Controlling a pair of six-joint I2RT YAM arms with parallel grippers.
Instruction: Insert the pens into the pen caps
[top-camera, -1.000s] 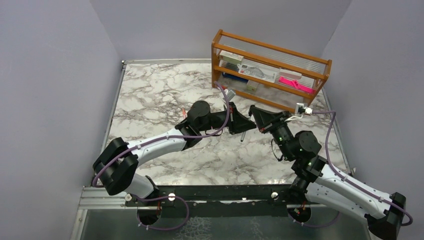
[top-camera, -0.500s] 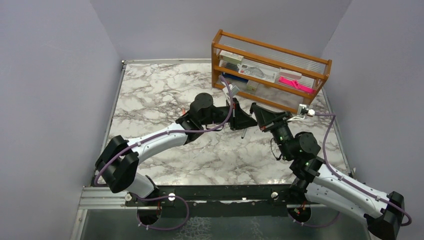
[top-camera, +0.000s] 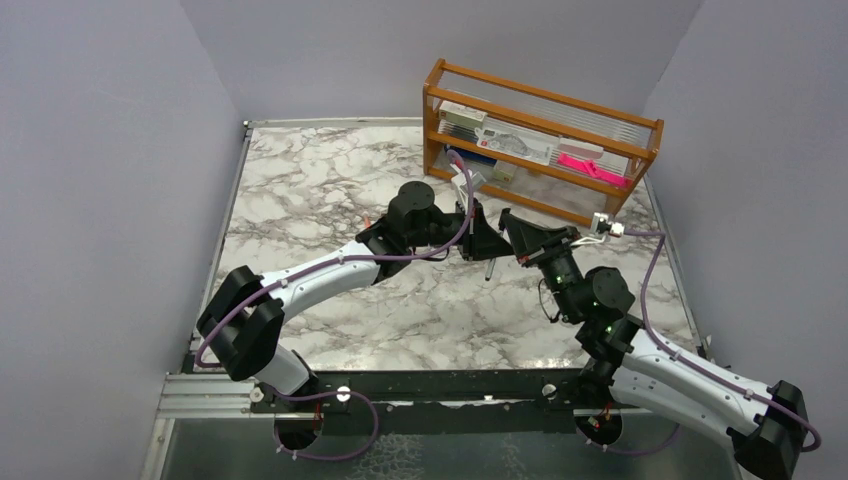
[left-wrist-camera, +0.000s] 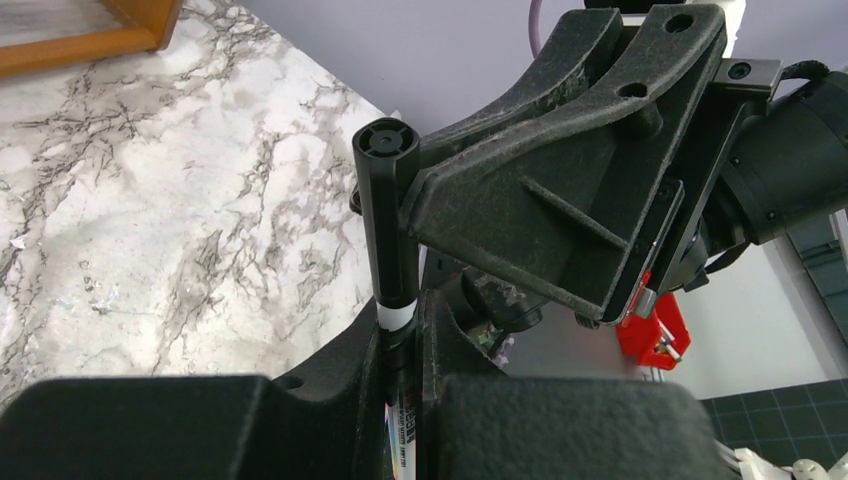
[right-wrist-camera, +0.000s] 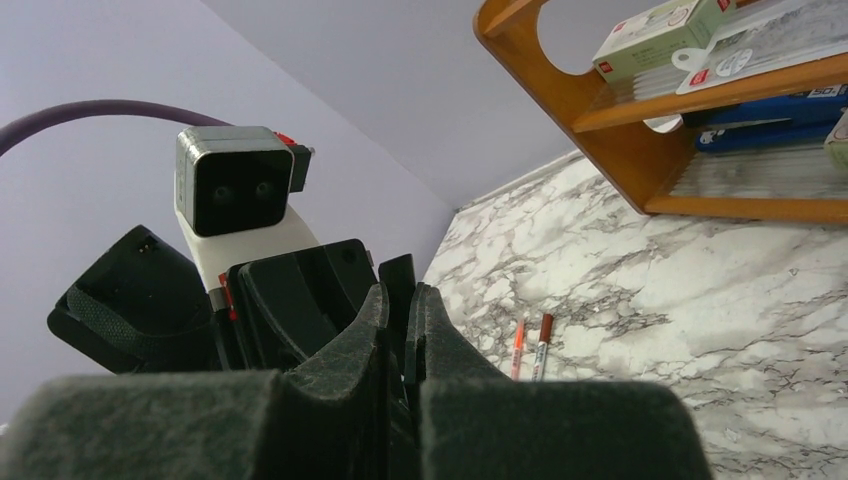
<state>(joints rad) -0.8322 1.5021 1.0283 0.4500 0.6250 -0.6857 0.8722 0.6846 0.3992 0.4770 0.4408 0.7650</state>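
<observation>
My left gripper (top-camera: 480, 240) (left-wrist-camera: 400, 312) is shut on a white printed pen (left-wrist-camera: 408, 420); the pen's lower end hangs below the jaws in the top view (top-camera: 488, 268). A black cap (left-wrist-camera: 388, 205) sits on the pen's upper end, with a white band showing beneath it. My right gripper (top-camera: 512, 236) (right-wrist-camera: 404, 292) faces the left one and is shut on that black cap (right-wrist-camera: 398, 275). Two more pens lie side by side on the marble: a translucent orange-red one (right-wrist-camera: 517, 347) and one topped by a dark red cap (right-wrist-camera: 543, 340).
A wooden rack (top-camera: 540, 140) (right-wrist-camera: 620, 150) stands at the back right, holding boxes and a bright pink strip (top-camera: 590, 168). Purple walls close in the marble table (top-camera: 300, 180) on the left, back and right.
The left arm has barely moved, its gripper still close against the right one. The pen between them has shifted slightly with it. Both grippers have stayed shut.
</observation>
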